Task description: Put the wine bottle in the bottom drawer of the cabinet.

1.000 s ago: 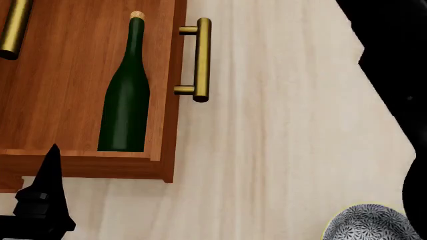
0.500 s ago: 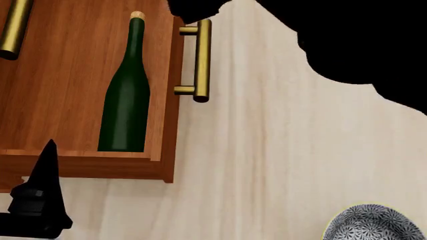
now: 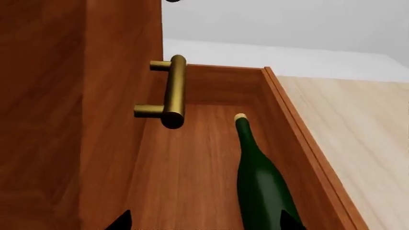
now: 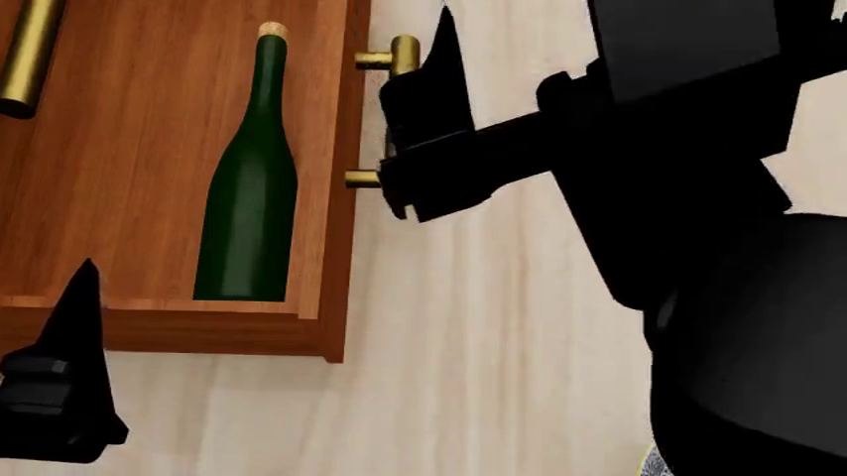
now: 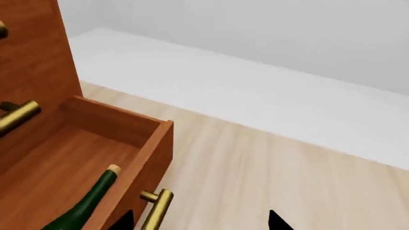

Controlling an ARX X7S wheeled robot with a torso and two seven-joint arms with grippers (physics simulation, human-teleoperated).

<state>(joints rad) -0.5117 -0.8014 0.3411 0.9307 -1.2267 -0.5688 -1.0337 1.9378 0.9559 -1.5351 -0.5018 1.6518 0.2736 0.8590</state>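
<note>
- I'm seeing the wine bottle (image 4: pixel 252 198) lying flat inside the open bottom drawer (image 4: pixel 146 319), cork pointing away.
- My right gripper (image 4: pixel 430 129) is hanging over the drawer handle (image 4: pixel 397 59), beside the bottle, not touching it; its jaws are apart in the wrist view.
- My left gripper (image 4: pixel 60 387) is hovering near the drawer's corner; its jaws are apart too.

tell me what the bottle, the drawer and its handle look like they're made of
Bottle: looks like dark green glass, smooth and faintly shiny, with a tan stopper that may be cork.
Drawer: reddish-brown wood, streaky grain, satin finish.
Handle: yellow metal bar, brass by its look, with soft highlights.
It is a render, so these are guesses.
</note>
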